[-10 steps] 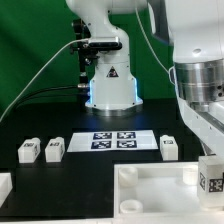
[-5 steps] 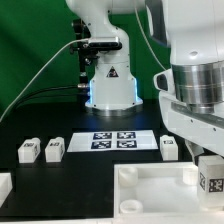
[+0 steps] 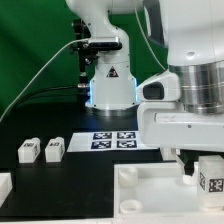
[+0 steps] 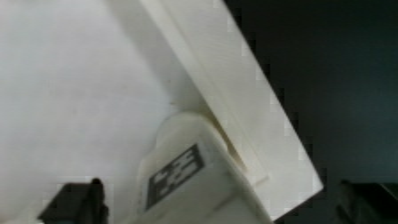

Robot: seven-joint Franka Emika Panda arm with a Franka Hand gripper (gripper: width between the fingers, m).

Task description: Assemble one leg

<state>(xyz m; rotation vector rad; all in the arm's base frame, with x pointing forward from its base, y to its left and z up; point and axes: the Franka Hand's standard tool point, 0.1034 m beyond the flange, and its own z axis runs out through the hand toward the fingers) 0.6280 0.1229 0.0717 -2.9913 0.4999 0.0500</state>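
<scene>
A leg (image 3: 210, 173), a small white post with a black-and-white tag, stands at the near right corner of the large white tray-like part (image 3: 150, 190). My gripper (image 3: 203, 160) hangs right over it. In the wrist view the leg (image 4: 183, 170) lies against the part's raised wall (image 4: 222, 90), between my two dark fingertips (image 4: 73, 203). The gripper (image 4: 217, 208) is open, its jaws standing wide apart and clear of the leg. Two more legs (image 3: 28, 150) (image 3: 54, 148) stand at the exterior view's left.
The marker board (image 3: 112, 140) lies in front of the robot base (image 3: 110, 85). Another white part (image 3: 5, 186) shows at the exterior view's near left edge. My arm's white hand fills the exterior view's right and hides the table behind it.
The arm has swung toward the exterior view's left. Its hand now hides the leg that stood just right of the marker board. The tagged leg under the gripper has barely shifted.
</scene>
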